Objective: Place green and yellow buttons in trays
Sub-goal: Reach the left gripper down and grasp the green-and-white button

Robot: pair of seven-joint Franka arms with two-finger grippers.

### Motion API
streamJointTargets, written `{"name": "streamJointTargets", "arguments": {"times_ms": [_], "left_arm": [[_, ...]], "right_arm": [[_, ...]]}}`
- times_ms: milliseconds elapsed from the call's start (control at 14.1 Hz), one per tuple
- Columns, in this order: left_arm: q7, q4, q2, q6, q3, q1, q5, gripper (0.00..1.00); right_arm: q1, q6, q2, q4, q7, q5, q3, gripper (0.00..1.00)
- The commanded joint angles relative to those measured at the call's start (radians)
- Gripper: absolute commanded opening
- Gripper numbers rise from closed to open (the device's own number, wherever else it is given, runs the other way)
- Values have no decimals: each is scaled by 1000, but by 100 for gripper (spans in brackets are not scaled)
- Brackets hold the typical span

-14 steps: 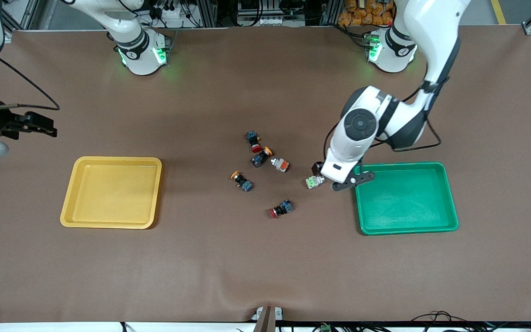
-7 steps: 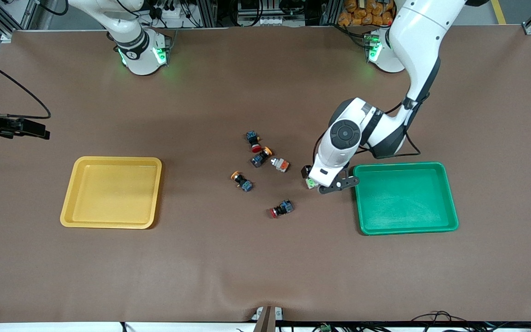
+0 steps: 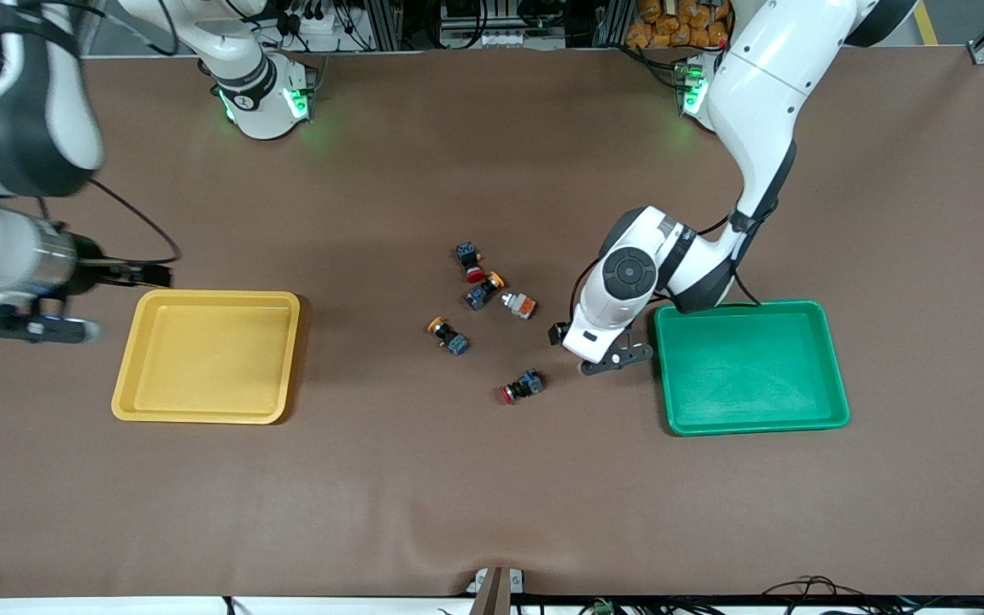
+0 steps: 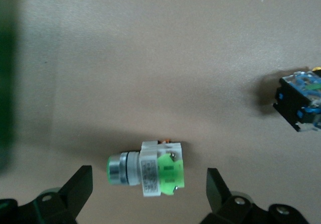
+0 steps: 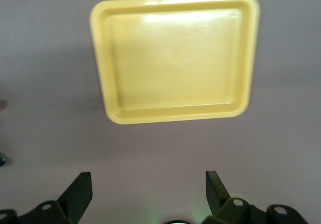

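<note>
Button (image 4: 148, 169) with green cap, white body, on its side between wide-open, empty left tool (image 4: 145, 196) fingers.

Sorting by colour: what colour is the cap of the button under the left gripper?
Green, on a white body; the left wrist view shows the button best.

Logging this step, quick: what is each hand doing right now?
Left hand: open, fingers either side of the green button, not holding it.
Right hand: open, holding nothing, in the air near the yellow tray.
</note>
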Motion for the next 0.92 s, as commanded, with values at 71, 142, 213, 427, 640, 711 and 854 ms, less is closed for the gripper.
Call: {"name": "streamJointTargets", "arguments": {"times_ms": [71,142,213,427,640,711,854], "left_arm": [[-4,18,42,17,1,-10,64,75],[-4,14,42,17,3,-10,64,73],[-4,12,43,17,3,-10,64,68],[-7,15,42,13,3,-8,64,0],[19,21,-12,-22,6,19,65,0],[44,24,-38,-62,6,39,64,0],[99,26,-87,-116,6,88,65,0]], "right_arm": [[142,13,25,21,20,10,-4,100],[164,40,31,21,18,19,-3,100],[169,53,46,21,15,39,-3,100],[170,100,98,20,-106,158,-3,100],[199,166,148,17,-183,196,-1,100],[233,200,164,15,-224,194,-1,100],[255,235,204,14,-281,194,-1,100]]}}
